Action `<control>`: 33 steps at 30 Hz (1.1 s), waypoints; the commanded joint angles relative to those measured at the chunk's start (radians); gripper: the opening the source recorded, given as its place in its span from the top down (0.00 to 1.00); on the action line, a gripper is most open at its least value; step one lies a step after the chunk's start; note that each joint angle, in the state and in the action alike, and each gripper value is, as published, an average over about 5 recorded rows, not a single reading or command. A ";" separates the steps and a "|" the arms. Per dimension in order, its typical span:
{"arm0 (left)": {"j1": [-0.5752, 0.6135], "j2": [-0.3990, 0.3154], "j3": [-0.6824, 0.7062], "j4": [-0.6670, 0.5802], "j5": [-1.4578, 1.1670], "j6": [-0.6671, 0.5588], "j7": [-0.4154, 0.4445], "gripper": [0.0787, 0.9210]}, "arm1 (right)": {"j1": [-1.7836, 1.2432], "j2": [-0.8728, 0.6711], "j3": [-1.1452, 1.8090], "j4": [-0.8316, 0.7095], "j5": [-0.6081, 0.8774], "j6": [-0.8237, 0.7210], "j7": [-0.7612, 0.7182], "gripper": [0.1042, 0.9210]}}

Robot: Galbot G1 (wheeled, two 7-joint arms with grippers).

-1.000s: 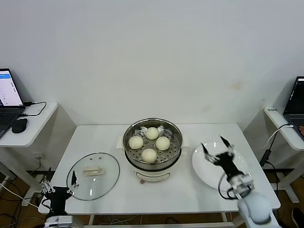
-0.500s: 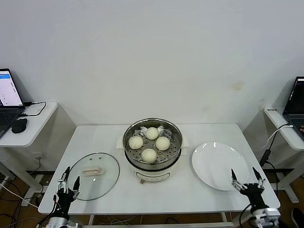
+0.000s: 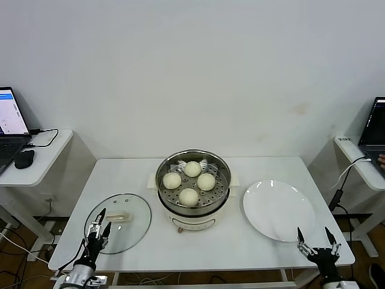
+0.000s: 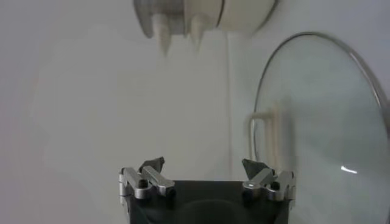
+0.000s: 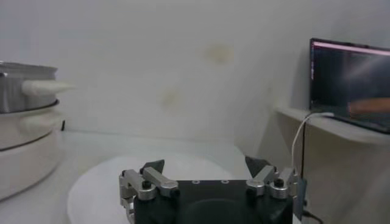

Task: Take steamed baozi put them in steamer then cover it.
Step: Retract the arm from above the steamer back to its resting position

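- No brand, label or readable writing is showing on any item; the laptop [image 3: 11,117] screen far to the left of the steamer is displaying text too small to read.
- The steamer [image 3: 192,183] is standing at the centre of the white table [image 3: 135,174], uncovered.
- Four steamed baozi [image 3: 189,196] are sitting on the perforated tray inside the steamer, close together.
- The cover [image 3: 118,222] is lying flat on the table to the left of the steamer, handle facing up, apart from the pot.
- The left gripper [image 3: 97,229] is hovering over the near edge of the cover, left of the steamer; its fingers are spread wide and are holding nothing. The cover's handle is lying just beyond the fingertips.
- The right gripper [image 3: 316,241] is sitting at the near table edge, right of the steamer, fingers spread apart and empty.
- A white plate [image 3: 278,210] is lying between the steamer and the right gripper.
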 commanded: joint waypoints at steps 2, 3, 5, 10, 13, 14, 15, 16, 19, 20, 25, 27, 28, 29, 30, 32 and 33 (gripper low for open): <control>-0.111 0.012 0.039 0.097 0.049 -0.017 0.011 0.12 | -0.036 0.037 0.020 0.015 0.007 0.008 -0.002 0.12; -0.120 0.012 0.043 0.102 0.049 -0.018 0.012 0.12 | -0.038 0.039 0.021 0.015 0.007 0.010 -0.003 0.12; -0.139 0.012 0.051 0.116 0.048 -0.017 0.015 0.12 | -0.041 0.042 0.023 0.015 0.004 0.012 -0.004 0.12; -0.183 0.013 0.065 0.155 0.049 -0.018 0.015 0.12 | -0.048 0.048 0.028 0.014 -0.002 0.017 -0.006 0.12; -0.206 0.015 0.069 0.175 0.047 -0.018 0.016 0.12 | -0.052 0.049 0.032 0.012 -0.003 0.019 -0.008 0.12; -0.214 0.015 0.071 0.183 0.045 -0.018 0.017 0.12 | -0.052 0.050 0.032 0.011 -0.004 0.020 -0.008 0.12; -0.221 0.015 0.073 0.191 0.044 -0.018 0.017 0.12 | -0.052 0.051 0.033 0.009 -0.006 0.022 -0.008 0.12; -0.228 0.015 0.076 0.200 0.044 -0.018 0.017 0.12 | -0.052 0.052 0.032 0.007 -0.007 0.023 -0.009 0.12; -0.247 0.011 0.082 0.226 0.044 -0.018 0.015 0.12 | -0.052 0.056 0.030 0.002 -0.011 0.025 -0.010 0.12; -0.253 0.009 0.083 0.233 0.045 -0.018 0.014 0.12 | -0.052 0.056 0.029 0.001 -0.012 0.026 -0.010 0.12; -0.268 0.005 0.084 0.257 0.045 -0.019 0.012 0.12 | -0.048 0.058 0.025 -0.005 -0.016 0.027 -0.011 0.12; -0.270 0.006 0.084 0.261 0.046 -0.019 0.014 0.12 | -0.046 0.059 0.024 -0.006 -0.017 0.026 -0.011 0.12; -0.271 0.006 0.083 0.263 0.046 -0.019 0.016 0.12 | -0.044 0.059 0.023 -0.006 -0.017 0.025 -0.011 0.12; -0.271 0.007 0.083 0.265 0.046 -0.019 0.017 0.12 | -0.043 0.059 0.023 -0.006 -0.018 0.024 -0.011 0.12; -0.271 0.007 0.083 0.267 0.046 -0.020 0.017 0.14 | -0.042 0.060 0.022 -0.006 -0.018 0.022 -0.011 0.12; -0.271 0.007 0.081 0.273 0.046 -0.021 0.015 0.18 | -0.041 0.060 0.021 -0.004 -0.018 0.019 -0.011 0.12; -0.272 0.006 0.080 0.277 0.046 -0.023 0.013 0.21 | -0.040 0.059 0.020 -0.002 -0.017 0.017 -0.011 0.12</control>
